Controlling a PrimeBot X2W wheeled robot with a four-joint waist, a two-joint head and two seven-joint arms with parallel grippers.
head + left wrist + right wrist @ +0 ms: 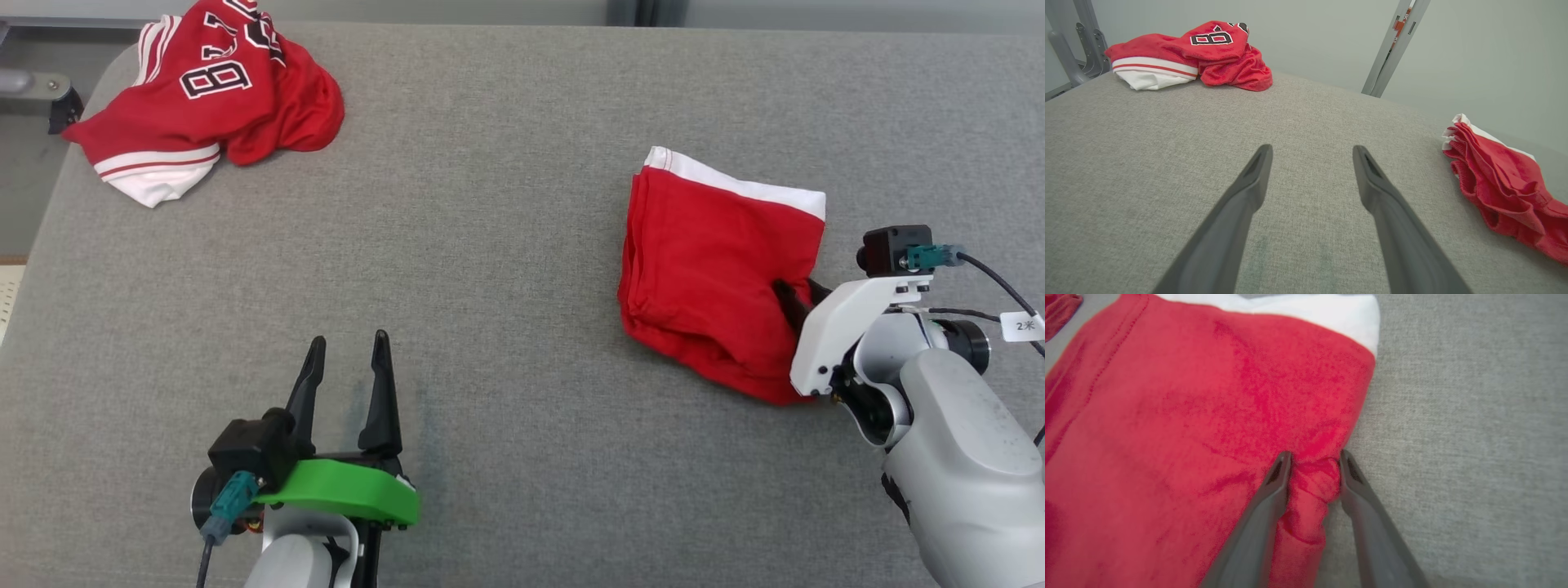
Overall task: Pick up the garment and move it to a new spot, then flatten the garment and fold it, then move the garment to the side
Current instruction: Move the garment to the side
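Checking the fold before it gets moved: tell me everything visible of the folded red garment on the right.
The folded red garment is soft, fleecy-looking cloth with a white band along its far edge, folded into a rough layered rectangle, flat on the grey padded surface. The right gripper pinches a small bunch at its right edge.

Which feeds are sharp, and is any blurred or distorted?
Head view: evenly lit, sharp. Left wrist view: sharp, wide-angle curves the grey fabric table. Right wrist view: slightly blurred on the folded red garment with white band at the right gripper.

Right wrist view's edges cut off the folded garment.
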